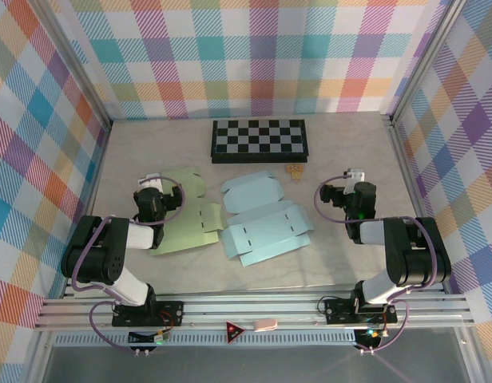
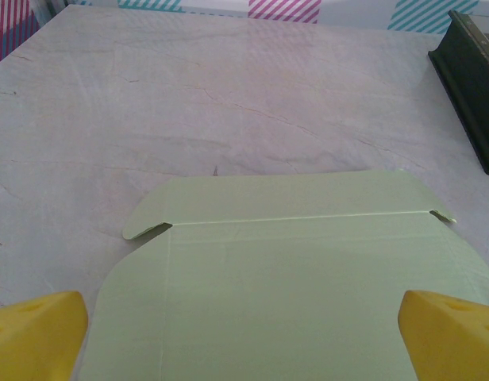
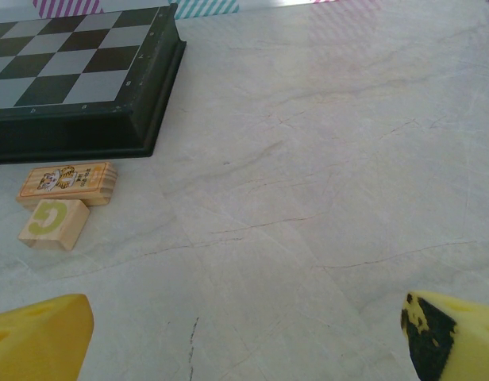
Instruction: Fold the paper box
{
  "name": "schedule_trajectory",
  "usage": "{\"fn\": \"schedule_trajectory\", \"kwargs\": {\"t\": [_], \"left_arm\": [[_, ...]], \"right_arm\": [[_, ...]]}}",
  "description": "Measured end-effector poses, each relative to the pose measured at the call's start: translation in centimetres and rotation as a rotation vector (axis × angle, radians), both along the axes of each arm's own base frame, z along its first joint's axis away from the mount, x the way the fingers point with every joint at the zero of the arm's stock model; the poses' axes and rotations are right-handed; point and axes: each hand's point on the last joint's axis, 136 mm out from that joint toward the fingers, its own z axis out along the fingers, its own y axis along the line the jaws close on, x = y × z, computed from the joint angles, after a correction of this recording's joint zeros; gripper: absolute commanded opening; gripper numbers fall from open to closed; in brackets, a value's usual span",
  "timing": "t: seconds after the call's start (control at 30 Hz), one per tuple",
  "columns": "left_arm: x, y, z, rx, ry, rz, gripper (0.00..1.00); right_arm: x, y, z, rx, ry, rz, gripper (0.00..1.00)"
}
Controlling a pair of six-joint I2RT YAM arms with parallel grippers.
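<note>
Plaid walls (image 1: 46, 120) enclose a pale, marble-veined table (image 1: 350, 152)

Left arm (image 1: 110, 249): left jaws spread wide and empty, blunt yellow fingertips (image 2: 36, 333) at either lower corner of the wrist view. They hover over the far-left part of the green paper box (image 1: 186, 214).

The box is an unfolded flat blank of thin matte card with straight creases and rounded flap corners. It lies left of centre, the far flap slightly lifted.

Just right of it lies the light blue paper box (image 1: 262, 219), also flat, with cut slots and tabs. Edges meet or overlap; cannot tell which.

Behind both lies a chessboard (image 1: 259, 140), a flat slab with a black rim.

Near its right corner a wooden picture block (image 3: 67, 181) touches a square G block (image 3: 52, 224).

Right arm (image 1: 398, 249): right jaws wide open and empty over bare table, one yellow fingertip (image 3: 455, 337) carrying a black patch
</note>
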Motion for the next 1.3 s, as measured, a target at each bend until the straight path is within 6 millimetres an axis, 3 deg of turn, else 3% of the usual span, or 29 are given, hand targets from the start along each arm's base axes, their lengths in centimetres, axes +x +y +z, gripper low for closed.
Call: {"fn": "schedule_trajectory", "kwargs": {"t": [0.2, 0.27, 0.3, 0.37, 0.43, 0.53, 0.6, 0.67, 0.7, 0.73, 0.8, 0.83, 0.9, 0.97, 1.03, 1.1, 1.17, 1.23, 1.3], "left_arm": [[-0.3, -0.1, 0.0, 0.036, 0.025, 0.026, 1.00], [-0.6, -0.9, 1.2, 0.082, 0.029, 0.032, 1.00], [-0.7, -1.7, 2.9, 0.106, 0.002, 0.032, 1.00], [-0.8, -2.9, 7.4, 0.126, -0.089, 0.037, 1.00], [-0.4, -4.0, 13.1, 0.124, -0.197, 0.052, 1.00], [1.0, -4.5, 22.5, 0.031, -0.322, 0.130, 1.00], [1.8, -4.2, 28.0, -0.119, -0.315, 0.203, 1.00], [2.7, -4.2, 33.1, -0.294, -0.331, 0.189, 0.87], [3.0, -4.2, 34.8, -0.380, -0.333, 0.161, 0.81], [3.1, -4.3, 35.5, -0.451, -0.317, 0.136, 0.76], [3.3, -5.4, 34.4, -0.579, -0.216, 0.097, 0.65], [3.2, -6.7, 32.7, -0.627, -0.137, 0.070, 0.58], [2.1, -10.8, 27.3, -0.696, 0.081, 0.003, 0.46], [-0.6, -14.8, 21.0, -0.715, 0.309, -0.049, 0.43], [-4.6, -17.9, 14.7, -0.716, 0.528, -0.080, 0.32], [-8.9, -20.1, 9.4, -0.712, 0.719, -0.107, 0.22], [-12.3, -21.0, 5.7, -0.699, 0.854, -0.109, 0.19], [-13.8, -21.4, 4.1, -0.690, 0.916, -0.108, 0.18], [-14.0, -22.2, 3.6, -0.707, 0.933, -0.118, 0.18]], "right_arm": [[-0.1, -0.3, 0.0, -0.009, 0.023, -0.021, 0.99], [-0.4, -1.1, 1.1, -0.020, 0.038, -0.064, 0.99], [-0.5, -1.4, 2.8, -0.016, 0.019, -0.092, 0.99], [-0.6, -1.8, 8.0, -0.008, -0.078, -0.132, 0.99], [-0.6, -1.7, 15.1, 0.005, -0.204, -0.162, 0.99], [-0.5, -1.6, 27.4, 0.087, -0.361, -0.208, 0.99], [-1.1, -2.4, 35.3, 0.257, -0.388, -0.294, 0.99], [-2.3, -3.6, 39.9, 0.411, -0.372, -0.379, 0.99], [-2.9, -3.7, 40.9, 0.455, -0.355, -0.382, 0.99], [-3.3, -3.5, 40.8, 0.479, -0.316, -0.371, 0.99], [-4.0, -2.4, 38.2, 0.495, -0.164, -0.347, 0.96], [-4.2, -1.3, 36.7, 0.493, -0.087, -0.322, 0.88], [-4.7, 2.0, 32.0, 0.496, 0.131, -0.255, 0.77], [-5.7, 5.1, 26.3, 0.498, 0.349, -0.202, 0.75], [-8.3, 8.1, 18.3, 0.494, 0.605, -0.162, 0.72], [-12.3, 10.3, 10.6, 0.528, 0.836, -0.127, 0.63], [-16.8, 10.7, 4.6, 0.576, 1.025, -0.159, 0.62], [-18.9, 11.0, 1.9, 0.625, 1.108, -0.183, 0.62], [-18.7, 11.6, 1.1, 0.693, 1.113, -0.178, 0.61]]}}
